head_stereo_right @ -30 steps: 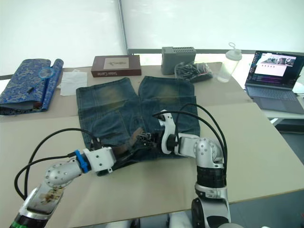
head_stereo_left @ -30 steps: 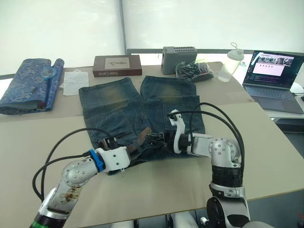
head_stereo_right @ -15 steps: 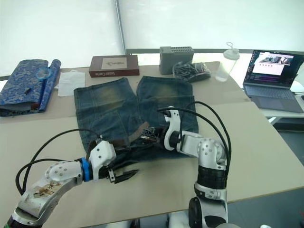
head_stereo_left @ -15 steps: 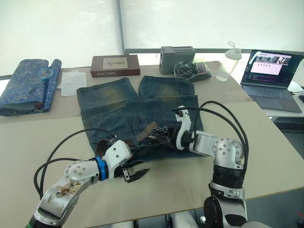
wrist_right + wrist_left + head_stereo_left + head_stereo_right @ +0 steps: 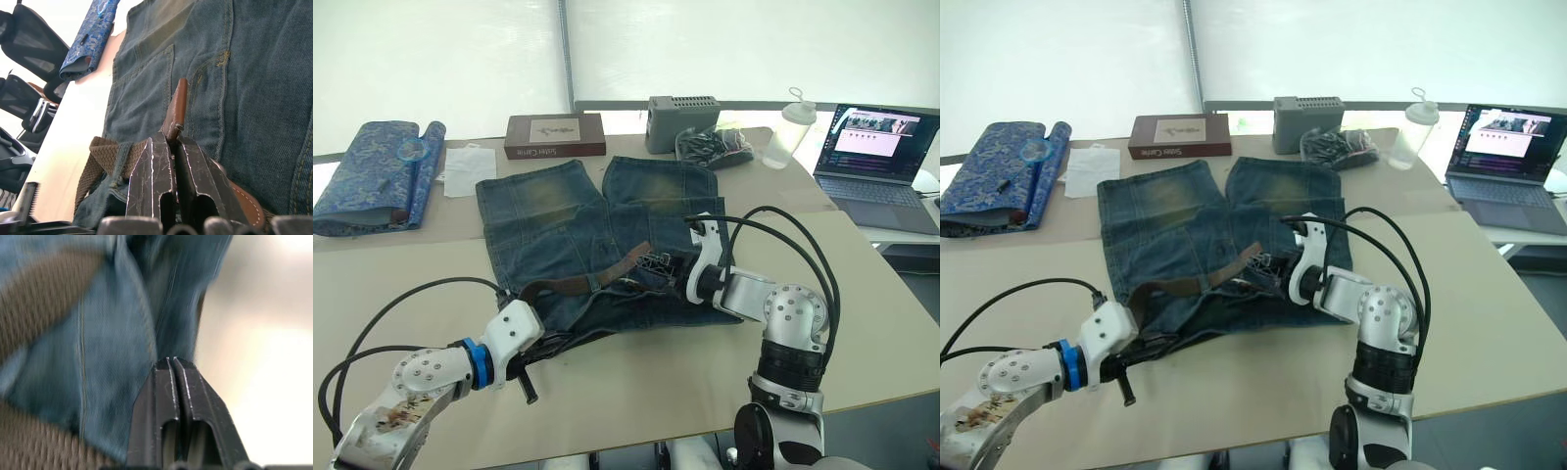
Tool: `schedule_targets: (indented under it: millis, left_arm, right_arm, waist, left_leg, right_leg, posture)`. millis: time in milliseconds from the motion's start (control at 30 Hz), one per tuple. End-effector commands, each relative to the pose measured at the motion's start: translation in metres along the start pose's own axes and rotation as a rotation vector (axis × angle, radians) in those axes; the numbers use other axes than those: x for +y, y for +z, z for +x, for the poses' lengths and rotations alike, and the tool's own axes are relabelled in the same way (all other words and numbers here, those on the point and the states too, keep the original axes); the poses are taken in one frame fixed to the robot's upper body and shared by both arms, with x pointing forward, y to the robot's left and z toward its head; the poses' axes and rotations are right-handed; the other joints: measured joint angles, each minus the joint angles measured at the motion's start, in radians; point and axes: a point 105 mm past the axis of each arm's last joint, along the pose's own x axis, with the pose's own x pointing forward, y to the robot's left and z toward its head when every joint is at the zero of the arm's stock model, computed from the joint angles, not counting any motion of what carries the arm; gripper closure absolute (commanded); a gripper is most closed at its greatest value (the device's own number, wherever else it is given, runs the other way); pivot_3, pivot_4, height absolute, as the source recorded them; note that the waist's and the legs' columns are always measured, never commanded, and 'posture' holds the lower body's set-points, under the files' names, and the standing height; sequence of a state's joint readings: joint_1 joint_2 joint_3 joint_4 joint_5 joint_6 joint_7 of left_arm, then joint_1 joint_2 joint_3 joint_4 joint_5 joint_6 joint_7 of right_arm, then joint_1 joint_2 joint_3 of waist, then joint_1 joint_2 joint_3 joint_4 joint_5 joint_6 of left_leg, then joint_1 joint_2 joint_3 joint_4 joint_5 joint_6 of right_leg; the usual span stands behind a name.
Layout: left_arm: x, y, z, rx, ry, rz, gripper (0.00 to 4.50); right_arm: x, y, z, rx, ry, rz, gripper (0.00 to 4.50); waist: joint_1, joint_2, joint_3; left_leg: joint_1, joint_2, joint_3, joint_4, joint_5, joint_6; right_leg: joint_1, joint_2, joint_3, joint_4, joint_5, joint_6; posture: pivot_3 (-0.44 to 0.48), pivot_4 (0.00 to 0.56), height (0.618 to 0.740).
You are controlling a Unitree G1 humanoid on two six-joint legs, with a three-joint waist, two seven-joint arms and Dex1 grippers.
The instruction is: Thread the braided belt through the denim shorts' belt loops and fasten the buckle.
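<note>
On the beige counter (image 5: 862, 294), threading is midway: right gripper (image 5: 658, 262) fingers pinch the belt (image 5: 578, 285) (left gripper (image 5: 527, 390) fingers closed, empty); next, feed it through the shorts (image 5: 558, 225).

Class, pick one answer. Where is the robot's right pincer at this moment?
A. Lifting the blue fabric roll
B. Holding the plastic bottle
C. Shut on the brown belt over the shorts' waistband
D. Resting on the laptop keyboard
C: the right pincer is closed on the braided belt, which lies across the denim shorts.
</note>
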State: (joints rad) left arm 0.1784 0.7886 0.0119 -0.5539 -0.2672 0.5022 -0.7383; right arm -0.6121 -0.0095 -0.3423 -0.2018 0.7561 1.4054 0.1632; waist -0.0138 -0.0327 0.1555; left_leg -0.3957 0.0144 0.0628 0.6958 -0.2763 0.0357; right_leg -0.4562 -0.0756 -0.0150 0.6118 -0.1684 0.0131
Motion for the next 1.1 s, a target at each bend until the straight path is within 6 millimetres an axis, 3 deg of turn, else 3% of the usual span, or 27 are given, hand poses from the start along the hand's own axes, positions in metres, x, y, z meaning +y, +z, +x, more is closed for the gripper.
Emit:
schedule_targets:
  millis: [33,133,300,567,733,933,1100]
  left_arm:
    - [-0.002,-0.031,0.003,0.111,0.012,0.05,4.46]
    - [-0.002,-0.054,-0.004,0.193,0.015,0.05,4.46]
    - [0.006,-0.068,-0.011,0.24,0.026,0.119,4.46]
    - [0.0,-0.055,-0.015,0.124,-0.047,0.106,4.46]
    - [0.005,-0.068,-0.024,0.173,-0.053,0.182,4.46]
    - [0.041,-0.08,-0.044,0.237,0.025,0.298,4.46]
    - [0.055,-0.058,-0.053,0.114,0.06,0.223,4.46]
  right_arm:
    - [0.005,0.021,-0.01,-0.088,0.004,-0.045,4.5]
    - [-0.004,0.03,-0.02,-0.113,-0.062,-0.104,4.5]
    - [-0.019,0.048,-0.039,-0.159,-0.158,-0.179,4.5]
    - [-0.011,0.056,-0.063,-0.136,-0.124,-0.218,4.5]
    - [-0.018,0.049,-0.08,-0.06,-0.17,-0.26,4.5]
    - [-0.009,0.037,-0.069,-0.057,-0.123,-0.191,4.5]
    - [0.006,0.022,-0.047,-0.091,-0.047,-0.056,4.5]
  waist:
    - [0.001,0.001,0.0]
    - [0.001,0.004,-0.002]
    - [-0.002,0.012,-0.007]
    - [-0.008,0.018,-0.01]
    - [-0.005,0.018,-0.01]
    - [-0.008,0.018,-0.01]
    - [-0.016,0.019,-0.011]
  left_leg:
    - [0.0,0.0,0.0,0.0,0.0,0.0]
    - [0.002,0.0,0.0,-0.001,0.0,0.0]
    - [0.007,0.001,0.001,-0.004,0.0,0.0]
    - [0.01,0.002,0.002,-0.008,0.0,0.0]
    - [0.009,0.001,0.002,-0.01,0.0,0.0]
    - [0.011,0.002,0.003,-0.01,0.0,0.0]
    - [0.012,0.004,0.003,-0.014,0.0,0.0]
  right_leg:
    - [0.0,0.0,0.0,0.0,0.0,0.0]
    - [0.001,-0.001,0.0,0.0,0.0,0.0]
    - [0.003,0.0,0.001,0.0,-0.003,-0.002]
    - [0.003,0.003,0.003,0.001,-0.005,-0.003]
    - [0.002,0.001,0.004,0.0,-0.006,-0.003]
    - [0.003,0.002,0.004,0.0,-0.011,0.003]
    - [0.0,0.006,0.005,0.002,-0.012,0.001]
  posture:
    - [0.0,0.15,0.74]
    - [0.0,0.15,0.74]
    - [0.0,0.15,0.74]
    - [0.0,0.15,0.74]
    - [0.0,0.15,0.74]
    - [0.0,0.15,0.74]
    - [0.0,0.15,0.74]
